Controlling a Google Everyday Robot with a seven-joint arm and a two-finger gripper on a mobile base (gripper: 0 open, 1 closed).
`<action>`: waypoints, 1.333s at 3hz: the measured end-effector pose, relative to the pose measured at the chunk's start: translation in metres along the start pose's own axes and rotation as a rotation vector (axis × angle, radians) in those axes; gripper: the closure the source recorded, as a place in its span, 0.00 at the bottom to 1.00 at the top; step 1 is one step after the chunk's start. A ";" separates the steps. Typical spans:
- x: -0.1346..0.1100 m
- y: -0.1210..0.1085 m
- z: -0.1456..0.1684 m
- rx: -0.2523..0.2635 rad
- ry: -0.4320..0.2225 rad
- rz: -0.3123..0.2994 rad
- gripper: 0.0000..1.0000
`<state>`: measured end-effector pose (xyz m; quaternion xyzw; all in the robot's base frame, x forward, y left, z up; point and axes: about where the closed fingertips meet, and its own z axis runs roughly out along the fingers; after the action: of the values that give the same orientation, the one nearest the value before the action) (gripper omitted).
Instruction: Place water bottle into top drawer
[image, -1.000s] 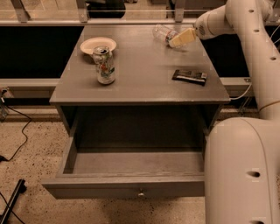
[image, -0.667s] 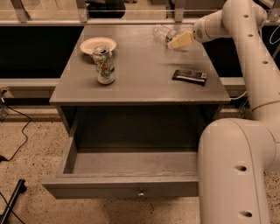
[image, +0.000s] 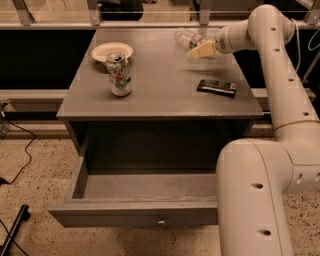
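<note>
The water bottle (image: 185, 37), clear with a red-and-white label, lies on its side at the back right of the grey tabletop (image: 160, 85). My gripper (image: 201, 50) reaches in from the right, low over the table, right at the bottle's near end. The top drawer (image: 135, 215) is pulled out below the table, with its small round knob (image: 161, 220) on the front panel. Nothing lies inside the drawer.
A white printed drink can (image: 120, 74) stands at the table's left front. A cream plate (image: 112, 50) sits behind it. A flat black packet (image: 216, 88) lies at the right. My arm's large lower segment (image: 255, 200) covers the drawer's right end. Cables lie on the floor at left.
The gripper has shifted slightly left and down beside the bottle. The arm's lower segment has swung left, covering more of the drawer's right end. The bottle has not moved.
</note>
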<state>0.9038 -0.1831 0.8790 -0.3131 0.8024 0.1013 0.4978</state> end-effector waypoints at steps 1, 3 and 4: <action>0.000 -0.001 0.009 0.004 -0.020 -0.015 0.00; 0.001 0.000 0.019 -0.008 -0.049 -0.009 0.00; 0.004 0.001 0.020 -0.016 -0.054 0.001 0.00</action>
<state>0.9170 -0.1747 0.8658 -0.3140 0.7881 0.1165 0.5165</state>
